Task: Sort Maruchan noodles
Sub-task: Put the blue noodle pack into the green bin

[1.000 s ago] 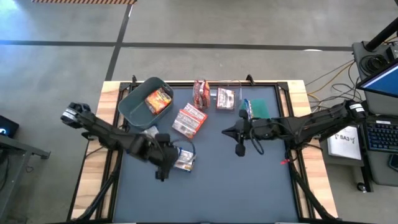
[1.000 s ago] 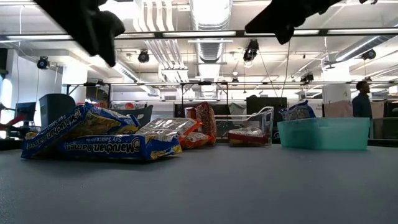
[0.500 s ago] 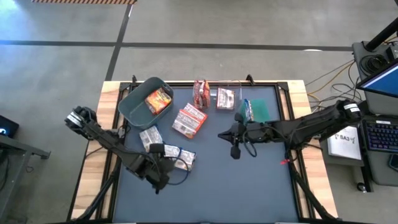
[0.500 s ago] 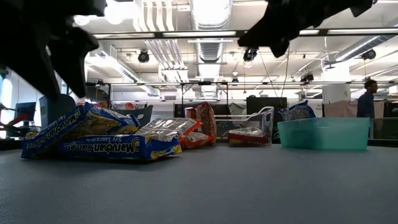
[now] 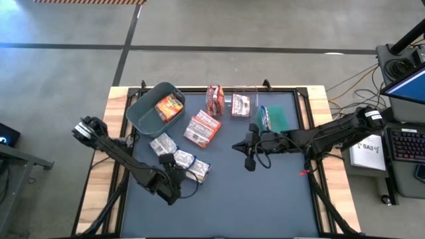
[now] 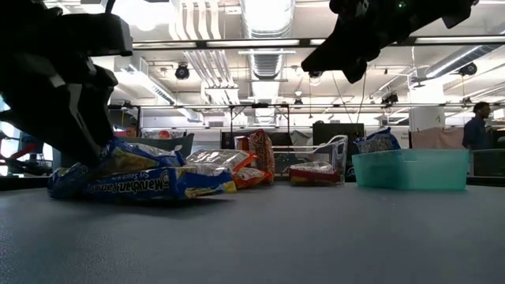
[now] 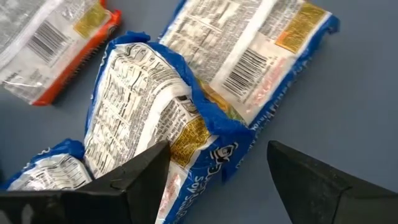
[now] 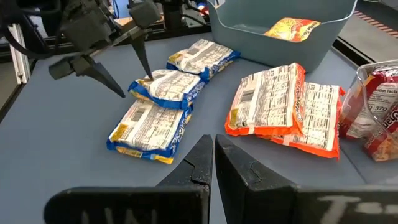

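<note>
Three blue-and-white Maruchan noodle packets (image 5: 182, 159) lie overlapping at the table's near left. My left gripper (image 7: 217, 149) is open and low over the middle packet (image 8: 165, 84), its fingers astride that packet's near end. Two orange packets (image 5: 202, 128) lie stacked at mid-table. A grey bin (image 5: 147, 114) holds one orange packet (image 5: 169, 106). Maroon packets (image 5: 214, 98) stand at the far edge beside a clear bin (image 5: 240, 105). A green bin (image 5: 282, 116) holds a blue packet (image 5: 263, 117). My right gripper (image 5: 249, 159) hangs shut above mid-table, holding nothing. My left gripper comes down slanting from the near left onto the near end (image 7: 205, 158) of the middle blue packet. One finger (image 7: 124, 180) lies against the wrapper's top, and the other (image 7: 311, 180) stands over bare table. The packet rests on its neighbour and on the table.
The dark mat (image 5: 265, 199) is bare along its near and right parts. Bins and packets crowd the far edge. Beyond the table lie cables, a keyboard and a laptop (image 5: 405, 139) on the right, and a person (image 6: 481, 126) stands far off in the room.
My left gripper has come down to the blue packets and turned, staying open. In the low view the upper blue packet's raised left end has been pushed down and shifted a little to the right. My right gripper has sunk a little and stays shut.
</note>
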You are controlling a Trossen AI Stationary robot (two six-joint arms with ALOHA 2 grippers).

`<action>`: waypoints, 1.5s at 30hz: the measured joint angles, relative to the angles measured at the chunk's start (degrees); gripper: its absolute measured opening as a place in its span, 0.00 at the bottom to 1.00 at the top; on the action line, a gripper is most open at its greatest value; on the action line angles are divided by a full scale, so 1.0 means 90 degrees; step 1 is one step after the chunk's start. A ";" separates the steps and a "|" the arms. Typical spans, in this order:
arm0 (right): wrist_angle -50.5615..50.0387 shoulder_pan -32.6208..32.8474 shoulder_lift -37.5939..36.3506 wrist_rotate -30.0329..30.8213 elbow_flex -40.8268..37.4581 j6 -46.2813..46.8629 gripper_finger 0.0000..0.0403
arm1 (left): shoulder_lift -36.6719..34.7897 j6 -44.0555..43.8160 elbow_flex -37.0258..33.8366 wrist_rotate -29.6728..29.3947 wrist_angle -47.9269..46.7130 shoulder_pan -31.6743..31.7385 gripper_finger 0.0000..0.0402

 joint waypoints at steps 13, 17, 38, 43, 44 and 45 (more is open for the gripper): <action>-0.0004 0.0000 0.0000 0.0001 -0.0021 -0.0005 0.02 | 0.0097 -0.0166 -0.0007 -0.0428 -0.0012 0.0005 0.50; -0.0002 0.0000 0.0000 0.0002 -0.0022 -0.0006 0.02 | 0.0097 -0.0164 -0.0007 -0.0428 -0.0017 0.0005 0.35; 0.0656 0.0359 0.0030 0.0003 0.0024 -0.0267 0.03 | -0.0830 0.1646 0.0780 -0.0817 0.0002 0.0043 0.00; 0.1235 0.0435 0.0353 -0.0003 0.0035 -0.0535 0.15 | -0.0848 0.1891 0.0768 -0.0819 0.0470 0.0069 0.00; 0.1343 0.0450 0.0479 0.0000 0.0039 -0.0653 0.19 | -0.0845 0.1896 0.0766 -0.0824 0.0545 0.0075 0.00; 0.1443 0.0460 0.0605 -0.0001 0.0038 -0.0796 0.23 | -0.0843 0.1896 0.0764 -0.0841 0.0587 0.0079 0.00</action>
